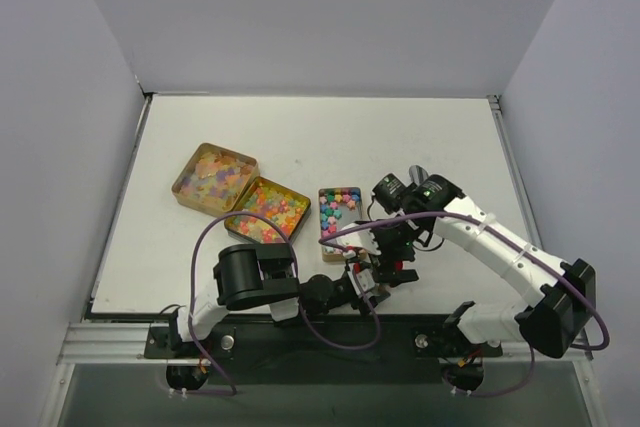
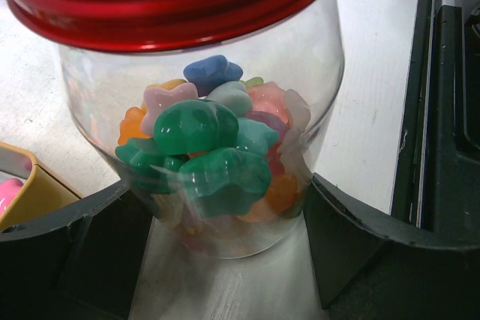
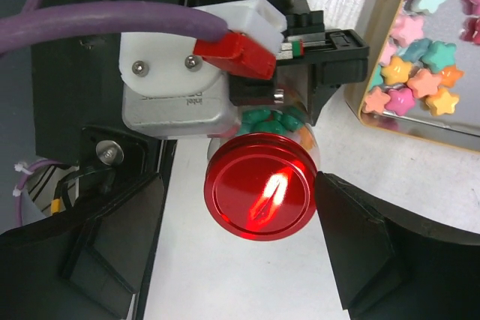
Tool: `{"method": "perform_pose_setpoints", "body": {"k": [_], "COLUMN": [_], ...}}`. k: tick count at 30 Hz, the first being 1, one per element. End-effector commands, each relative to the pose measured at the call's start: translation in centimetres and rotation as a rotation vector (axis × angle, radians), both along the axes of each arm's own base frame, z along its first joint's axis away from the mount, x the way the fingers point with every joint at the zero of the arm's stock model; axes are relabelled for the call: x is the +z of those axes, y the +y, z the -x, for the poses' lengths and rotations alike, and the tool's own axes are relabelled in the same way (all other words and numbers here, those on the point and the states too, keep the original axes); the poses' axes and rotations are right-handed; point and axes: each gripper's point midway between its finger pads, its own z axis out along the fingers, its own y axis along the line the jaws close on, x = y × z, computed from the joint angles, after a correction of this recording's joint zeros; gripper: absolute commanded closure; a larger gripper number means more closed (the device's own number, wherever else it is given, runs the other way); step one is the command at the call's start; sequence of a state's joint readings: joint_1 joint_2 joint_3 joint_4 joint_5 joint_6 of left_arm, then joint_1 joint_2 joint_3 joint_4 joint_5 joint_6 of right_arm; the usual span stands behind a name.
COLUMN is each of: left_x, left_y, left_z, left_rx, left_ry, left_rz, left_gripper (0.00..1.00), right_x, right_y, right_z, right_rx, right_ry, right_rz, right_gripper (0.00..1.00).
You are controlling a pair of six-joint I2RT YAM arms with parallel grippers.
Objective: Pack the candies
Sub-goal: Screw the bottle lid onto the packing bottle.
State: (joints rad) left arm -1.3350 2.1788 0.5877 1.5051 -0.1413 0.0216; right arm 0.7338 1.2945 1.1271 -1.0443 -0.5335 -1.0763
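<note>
A clear jar (image 2: 225, 110) with a red lid (image 3: 261, 185) stands on the white table near the front edge, partly filled with star-shaped candies (image 2: 214, 155) in green, blue, pink and orange. My left gripper (image 2: 221, 211) is shut on the jar's lower body, one black finger (image 2: 337, 245) pressed against each side. My right gripper (image 3: 241, 192) hangs over the lid, open; its right finger (image 3: 352, 245) is at the lid's rim and a gap shows on the left. More candies (image 3: 420, 80) lie in a tin beside it.
Three gold tins of candies sit behind the jar: two at the left (image 1: 190, 175) (image 1: 300, 202) and a narrow one (image 1: 321, 215) next to the right gripper. The left arm's wrist camera housing (image 3: 172, 80) and purple cable (image 3: 112, 20) crowd the jar. The table's front rail (image 1: 120, 339) is close.
</note>
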Motion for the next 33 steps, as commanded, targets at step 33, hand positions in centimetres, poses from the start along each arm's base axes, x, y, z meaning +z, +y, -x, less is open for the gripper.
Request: {"method": "perform_pose_setpoints", "body": {"k": [33], "left_x": [0.7], "left_y": [0.7], "left_z": [0.4], "left_rx": [0.0], "left_ry": [-0.038], "left_rz": [0.055], "left_gripper": [1.0], "right_x": [0.4], "right_y": [-1.5], "right_z": [1.1], "right_rx": [-0.037], "right_ry": [0.002], "right_rz": [0.004], "right_gripper": [0.16]}}
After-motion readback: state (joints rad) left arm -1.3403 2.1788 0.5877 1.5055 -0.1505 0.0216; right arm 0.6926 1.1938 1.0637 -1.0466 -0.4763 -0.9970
